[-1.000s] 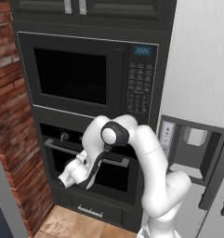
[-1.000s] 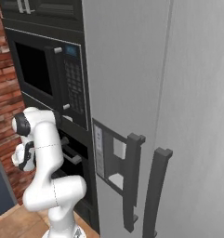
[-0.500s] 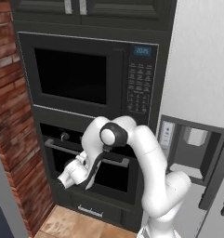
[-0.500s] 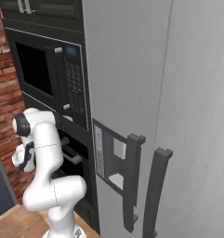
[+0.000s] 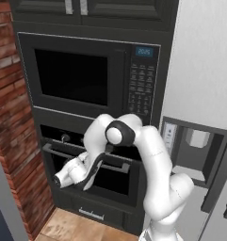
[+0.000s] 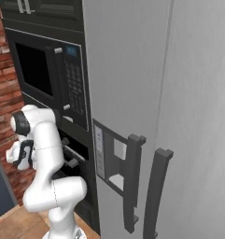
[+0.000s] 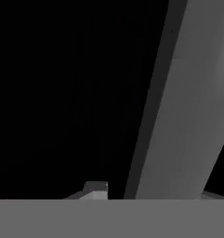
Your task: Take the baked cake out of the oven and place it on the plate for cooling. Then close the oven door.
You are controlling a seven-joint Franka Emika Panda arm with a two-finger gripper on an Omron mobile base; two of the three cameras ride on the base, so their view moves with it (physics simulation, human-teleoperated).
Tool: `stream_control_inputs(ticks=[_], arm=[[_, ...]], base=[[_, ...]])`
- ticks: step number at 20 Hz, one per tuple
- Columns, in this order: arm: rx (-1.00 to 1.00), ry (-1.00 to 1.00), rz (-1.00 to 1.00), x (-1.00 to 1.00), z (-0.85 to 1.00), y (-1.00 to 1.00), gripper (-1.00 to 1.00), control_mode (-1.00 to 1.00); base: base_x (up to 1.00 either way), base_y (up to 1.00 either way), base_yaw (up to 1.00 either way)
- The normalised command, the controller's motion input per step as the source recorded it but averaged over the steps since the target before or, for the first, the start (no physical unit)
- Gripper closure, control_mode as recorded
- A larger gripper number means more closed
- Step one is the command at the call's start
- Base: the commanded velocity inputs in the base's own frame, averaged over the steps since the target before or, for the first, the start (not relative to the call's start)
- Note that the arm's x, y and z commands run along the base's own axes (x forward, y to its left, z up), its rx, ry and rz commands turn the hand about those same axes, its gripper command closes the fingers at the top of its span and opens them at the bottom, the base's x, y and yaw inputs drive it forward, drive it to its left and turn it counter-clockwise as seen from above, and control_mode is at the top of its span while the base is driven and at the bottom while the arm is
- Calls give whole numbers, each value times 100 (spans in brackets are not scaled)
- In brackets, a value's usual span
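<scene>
Arm: folded, elbow high, forearm angled down-left. Tool [image 5: 58, 180]: before the oven door [image 5: 115, 181], beside its silver handle [image 5: 116, 165]; opening cannot be told. Door: black, nearly shut, below the built-in microwave [image 5: 91, 75].

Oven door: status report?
End effector down at the oven door, by the silver bar handle; open or shut unclear. Door looks slightly ajar. Cake hidden. Nothing blocking.

The oven [image 5: 89, 162] sits below the microwave [image 5: 91, 77], left of the fridge [image 5: 204, 94].
</scene>
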Motion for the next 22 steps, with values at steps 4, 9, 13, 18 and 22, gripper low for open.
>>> stream_control_inputs(ticks=[4,9,13,18,22], arm=[[13,33,0,-99,-28,100,100,-100],[17,39,0,-100,-31,100,100,-100],[17,40,0,-100,-53,100,-100,-100],[9,36,0,-97,-54,82,-100,-100],[0,-2,0,-14,95,5,-100,-100]], base=[[0,0,0],[0,0,0],[0,0,0],[0,0,0],[0,0,0]])
